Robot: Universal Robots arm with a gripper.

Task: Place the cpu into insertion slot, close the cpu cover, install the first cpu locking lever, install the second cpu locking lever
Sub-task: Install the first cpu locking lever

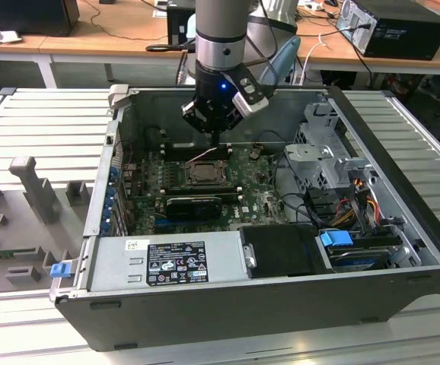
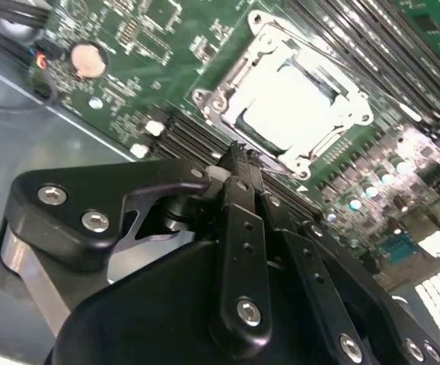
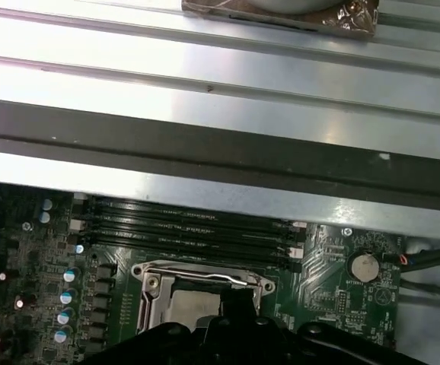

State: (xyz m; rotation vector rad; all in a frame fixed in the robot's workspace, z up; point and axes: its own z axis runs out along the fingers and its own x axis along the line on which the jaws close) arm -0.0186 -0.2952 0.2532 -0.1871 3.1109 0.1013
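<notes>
Ribbed grey table (image 1: 45,122) carrying an open computer case (image 1: 281,304). We see the cpu (image 2: 281,114) seated in the insertion slot (image 1: 203,173), with the cpu cover (image 2: 231,68) apparently lowered around it. The gripper (image 2: 235,156) hangs close above the slot, its fingers drawn together on nothing we can make out. We judge the chip light, rigid and fragile, best held by its edges. The cover looks like thin, springy metal, best pressed at its frame.
</notes>
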